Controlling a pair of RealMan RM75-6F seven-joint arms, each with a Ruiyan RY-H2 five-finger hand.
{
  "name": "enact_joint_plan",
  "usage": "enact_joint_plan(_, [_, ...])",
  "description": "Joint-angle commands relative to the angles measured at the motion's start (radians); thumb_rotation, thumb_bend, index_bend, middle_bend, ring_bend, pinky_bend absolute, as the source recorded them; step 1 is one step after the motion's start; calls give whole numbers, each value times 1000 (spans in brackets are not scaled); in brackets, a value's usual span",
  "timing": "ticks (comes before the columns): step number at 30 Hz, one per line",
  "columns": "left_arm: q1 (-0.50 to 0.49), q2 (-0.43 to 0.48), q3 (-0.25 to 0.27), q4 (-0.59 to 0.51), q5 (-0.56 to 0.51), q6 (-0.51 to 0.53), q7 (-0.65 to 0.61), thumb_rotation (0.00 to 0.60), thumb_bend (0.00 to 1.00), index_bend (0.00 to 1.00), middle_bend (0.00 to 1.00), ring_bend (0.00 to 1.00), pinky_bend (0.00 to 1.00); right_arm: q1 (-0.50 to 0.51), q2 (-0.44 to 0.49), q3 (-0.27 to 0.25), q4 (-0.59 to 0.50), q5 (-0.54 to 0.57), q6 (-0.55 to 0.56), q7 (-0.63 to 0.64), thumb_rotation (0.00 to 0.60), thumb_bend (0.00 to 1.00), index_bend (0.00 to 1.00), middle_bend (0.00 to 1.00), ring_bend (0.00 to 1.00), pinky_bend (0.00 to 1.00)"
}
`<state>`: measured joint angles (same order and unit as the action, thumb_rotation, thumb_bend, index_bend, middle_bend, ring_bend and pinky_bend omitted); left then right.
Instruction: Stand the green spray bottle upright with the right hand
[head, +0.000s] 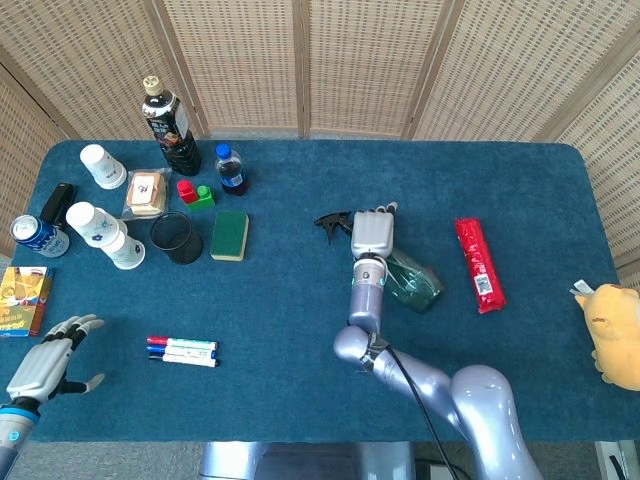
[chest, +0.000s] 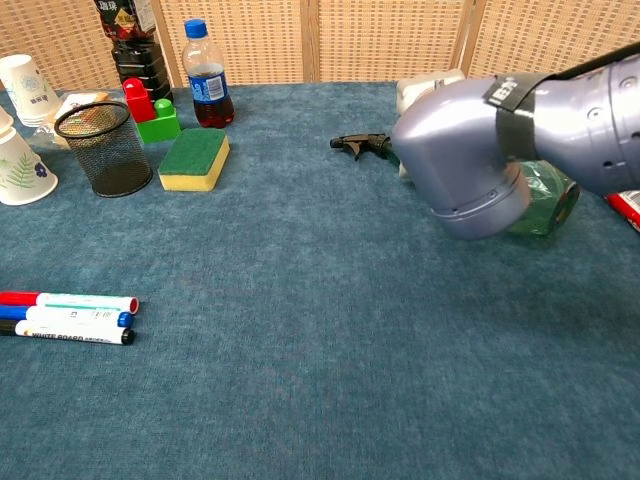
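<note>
- the translucent green spray bottle (head: 413, 281) lies on its side near the middle of the blue carpeted surface (head: 300, 340), its black trigger nozzle (head: 333, 221) pointing toward 10 o'clock and its base toward 4 o'clock; in the chest view the bottle body (chest: 545, 198) shows past the arm's grey elbow, the nozzle (chest: 360, 144) to its left.
- the right hand (head: 372, 232) lies over the bottle's neck, between the nozzle and the body, fingers pointing toward 12 o'clock; whether it is clamped on the bottle i cannot tell, since the back of the hand hides the fingers' underside.
- the red flat packet (head: 479, 264) lies at 3 o'clock from the bottle, apart from it.
- the yellow plush toy (head: 616, 327) sits at the surface's right edge, at about 4 o'clock.
- the green and yellow sponge (head: 230, 235) lies at 9 o'clock from the bottle, with the black mesh cup (head: 177, 238) just beside it.
- the small cola bottle with a blue cap (head: 231, 169) and the tall dark bottle (head: 170, 126) stand upright toward 10 o'clock.
- three marker pens (head: 182, 350) lie together at 8 o'clock.
- the left hand (head: 45, 365) hovers at the surface's near left corner, fingers spread apart and holding nothing.
</note>
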<state>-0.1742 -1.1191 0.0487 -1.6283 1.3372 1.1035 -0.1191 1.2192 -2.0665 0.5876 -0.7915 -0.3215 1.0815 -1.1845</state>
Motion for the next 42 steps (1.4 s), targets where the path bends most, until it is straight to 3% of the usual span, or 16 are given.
enact_joint_plan(1, [-1, 0, 0, -1, 1, -1, -1, 600, 305, 146, 114, 20, 0, -3, 6, 3, -9, 2, 0, -8, 600, 159, 357, 370, 221, 165])
enact_joint_plan(9, [0, 3, 5, 0, 10, 0, -9, 600, 305, 146, 102, 10, 0, -5, 16, 18, -21, 48, -4, -60, 600, 157, 378, 372, 240, 191])
enact_joint_plan(18, [4, 3, 9, 7, 22, 8, -25, 600, 305, 145, 94, 1, 0, -3, 23, 39, -48, 74, 7, -63, 600, 198, 583, 549, 445, 406])
enact_joint_plan(21, [5, 2, 11, 12, 25, 9, -32, 600, 306, 145, 94, 1, 0, -10, 37, 62, -85, 91, 17, -44, 600, 203, 612, 574, 471, 444])
enact_joint_plan(26, [5, -1, 13, 18, 28, 5, -41, 600, 305, 146, 95, 1, 0, -50, 90, 107, -223, 121, 60, 13, 600, 204, 615, 579, 480, 446])
enact_joint_plan(31, [3, -4, 12, 20, 37, 8, -48, 600, 305, 145, 96, 1, 0, -108, 162, 115, -389, 126, 109, 59, 600, 206, 616, 580, 491, 450])
enact_joint_plan(36, [0, -6, 13, 20, 46, 9, -52, 600, 305, 145, 96, 1, 0, -207, 267, 158, -616, 149, 113, 175, 600, 204, 615, 578, 491, 450])
enact_joint_plan(42, [2, -5, 13, 10, 54, 23, -43, 600, 305, 146, 96, 1, 0, -323, 374, 165, -802, 95, 80, 352, 600, 203, 613, 577, 491, 450])
